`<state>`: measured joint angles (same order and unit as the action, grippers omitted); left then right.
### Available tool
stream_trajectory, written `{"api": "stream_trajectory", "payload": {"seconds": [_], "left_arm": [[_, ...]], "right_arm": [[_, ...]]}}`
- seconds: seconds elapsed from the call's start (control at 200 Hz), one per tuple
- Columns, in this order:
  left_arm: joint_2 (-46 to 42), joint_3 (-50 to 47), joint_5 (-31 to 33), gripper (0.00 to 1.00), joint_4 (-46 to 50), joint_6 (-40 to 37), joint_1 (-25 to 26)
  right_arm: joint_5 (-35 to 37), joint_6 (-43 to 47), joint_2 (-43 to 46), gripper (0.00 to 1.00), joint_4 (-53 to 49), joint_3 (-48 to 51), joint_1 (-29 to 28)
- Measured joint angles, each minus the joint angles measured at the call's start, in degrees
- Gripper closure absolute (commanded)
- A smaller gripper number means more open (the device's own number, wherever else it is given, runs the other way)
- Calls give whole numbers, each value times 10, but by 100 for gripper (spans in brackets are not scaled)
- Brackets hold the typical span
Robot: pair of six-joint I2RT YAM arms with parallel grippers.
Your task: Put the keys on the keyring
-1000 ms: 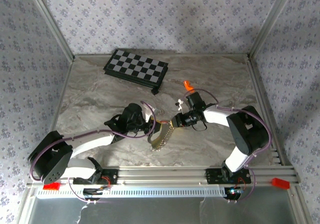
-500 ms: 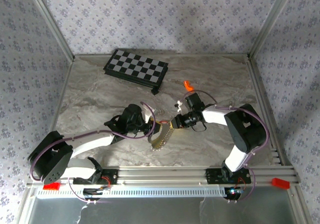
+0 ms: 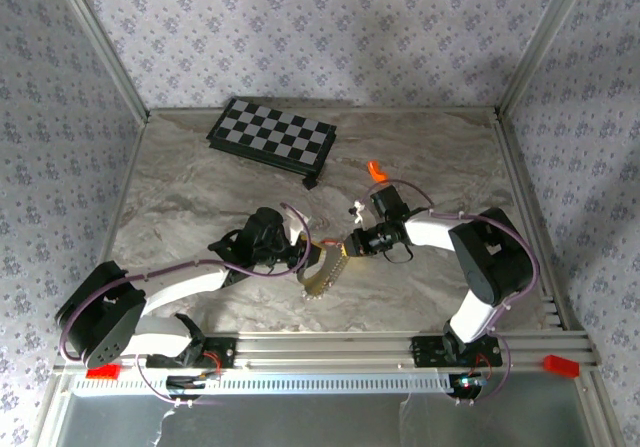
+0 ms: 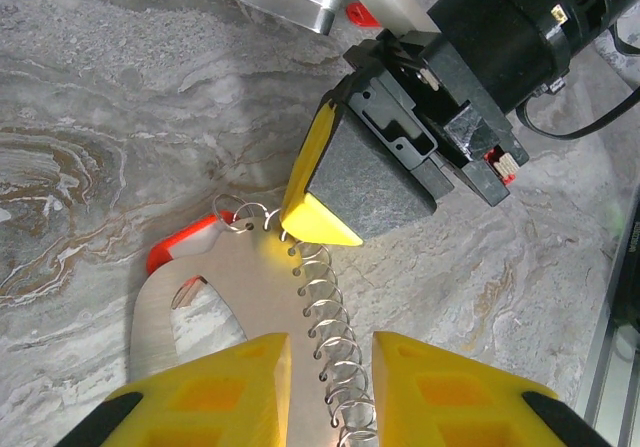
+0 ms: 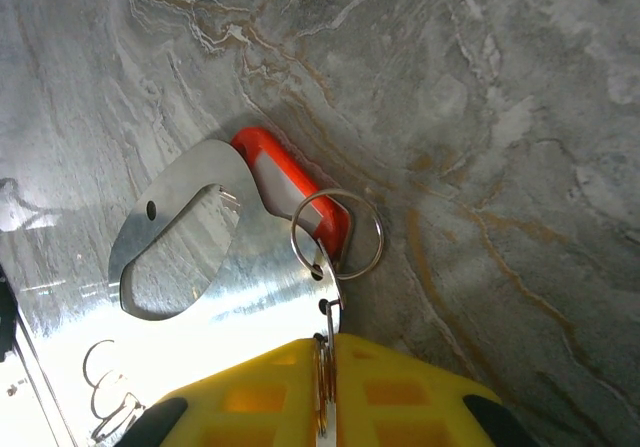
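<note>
A key, a flat silver plate (image 4: 215,297) with a red edge (image 4: 175,247) and a wire spiral (image 4: 330,327) along one side (image 3: 320,272), lies mid-table between both grippers. My left gripper (image 4: 332,342) hovers empty above the plate, its yellow fingers part open. In the right wrist view the keyring (image 5: 336,191), a round silver wire ring, hangs through a hole at the plate's (image 5: 250,267) edge, over the red part (image 5: 300,182). My right gripper (image 5: 325,352) is shut on a thin wire loop linked to that ring. Its fingertip (image 4: 315,217) touches the spiral's top.
A black-and-white chequered board (image 3: 272,137) lies at the back left. A bright orange piece (image 3: 377,171) and a small white bit (image 3: 356,207) sit just behind the right gripper (image 3: 347,247). The left gripper (image 3: 303,257) faces it closely.
The right gripper's jaws have closed further, down onto the thin wire loop, and that arm has edged slightly left. The left arm and the plate have stayed put.
</note>
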<state>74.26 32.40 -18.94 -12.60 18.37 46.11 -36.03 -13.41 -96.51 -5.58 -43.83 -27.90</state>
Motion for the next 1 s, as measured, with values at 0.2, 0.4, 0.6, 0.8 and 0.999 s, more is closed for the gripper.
{"api": "stream_trajectory", "payload": {"seconds": [0.2, 0.4, 0.6, 0.8, 0.999], "left_arm": [[0, 0, -5, 73, -9, 4, 0], [0, 0, -10, 73, -10, 4, 0], [0, 0, -12, 73, -10, 4, 0], [0, 0, -13, 73, -10, 4, 0], [0, 0, -13, 73, -10, 4, 0]], "right_arm": [[6, 9, 15, 85, -6, 2, -3], [9, 11, 17, 80, -10, 2, -5], [14, 10, 17, 83, -10, 2, -6], [22, 11, 17, 84, -10, 2, -6], [24, 10, 17, 87, -10, 2, -6]]}}
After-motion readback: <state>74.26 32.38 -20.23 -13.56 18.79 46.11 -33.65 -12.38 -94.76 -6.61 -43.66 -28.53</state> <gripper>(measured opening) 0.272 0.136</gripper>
